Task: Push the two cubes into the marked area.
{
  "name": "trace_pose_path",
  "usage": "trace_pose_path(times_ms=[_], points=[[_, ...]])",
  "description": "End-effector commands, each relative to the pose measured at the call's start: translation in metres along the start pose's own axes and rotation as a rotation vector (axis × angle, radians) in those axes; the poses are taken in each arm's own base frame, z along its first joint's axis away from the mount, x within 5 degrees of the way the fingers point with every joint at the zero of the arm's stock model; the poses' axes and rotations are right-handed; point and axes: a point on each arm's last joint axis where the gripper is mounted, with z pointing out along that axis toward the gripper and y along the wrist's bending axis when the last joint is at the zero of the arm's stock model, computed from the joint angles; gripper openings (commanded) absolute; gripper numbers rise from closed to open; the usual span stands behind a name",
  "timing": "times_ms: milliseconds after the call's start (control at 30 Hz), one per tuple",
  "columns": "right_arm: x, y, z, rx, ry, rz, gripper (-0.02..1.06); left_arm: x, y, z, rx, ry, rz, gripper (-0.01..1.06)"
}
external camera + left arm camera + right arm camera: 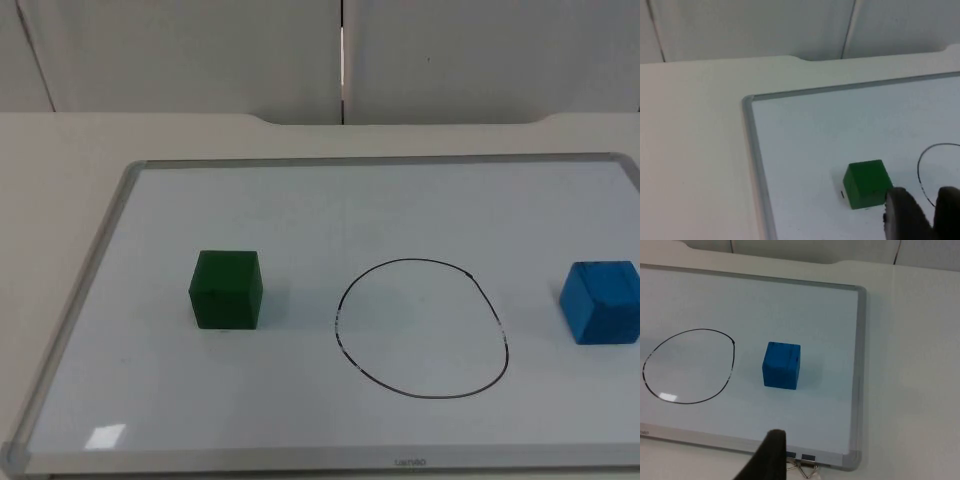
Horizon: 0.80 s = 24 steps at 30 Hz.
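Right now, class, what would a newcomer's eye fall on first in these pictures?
Two bright cubes on a whiteboard: the green cube to the left of a hand-drawn black oval, the blue cube to its right near the board's edge. Both lie outside the oval, which holds nothing.

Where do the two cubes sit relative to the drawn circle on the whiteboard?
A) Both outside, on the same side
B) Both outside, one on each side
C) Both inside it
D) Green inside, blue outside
B: the green cube sits left of the drawn circle and the blue cube right of it, both clear of the line on the whiteboard.
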Motion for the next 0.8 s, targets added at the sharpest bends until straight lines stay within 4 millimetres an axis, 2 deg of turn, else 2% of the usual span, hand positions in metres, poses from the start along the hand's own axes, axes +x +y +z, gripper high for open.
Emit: trace_pose_path(times_ms=[0, 33, 67, 100, 200, 333, 400, 767], points=[[0.001, 0.0, 0.001, 0.005, -0.002, -0.003, 1.05, -0.006, -0.001, 0.01, 0.046, -0.009, -0.015, 0.12], [0.001, 0.0, 0.001, 0.005, -0.002, -0.003, 1.05, -0.008, -0.001, 0.016, 0.066, -0.006, -0.032, 0.06], [0.001, 0.0, 0.001, 0.005, -0.002, -0.003, 1.05, -0.008, -0.001, 0.016, 0.066, -0.006, -0.032, 0.06], [0.001, 0.0, 0.001, 0.005, -0.002, -0.003, 1.05, -0.009, -0.001, 0.021, 0.081, -0.004, -0.026, 0.0], [0.001, 0.0, 0.001, 0.005, -0.002, -0.003, 1.05, -0.011, 0.0, 0.032, 0.117, 0.004, -0.047, 0.0], [0.001, 0.0, 0.001, 0.005, -0.002, -0.003, 1.05, -0.012, 0.003, 0.057, 0.165, 0.044, -0.096, 0.0], [0.001, 0.0, 0.001, 0.005, -0.002, -0.003, 1.05, -0.012, 0.004, 0.062, 0.173, 0.054, -0.097, 0.0], [0.001, 0.0, 0.001, 0.005, -0.002, -0.003, 1.05, 0.005, 0.016, 0.111, 0.195, 0.221, -0.196, 0.0]])
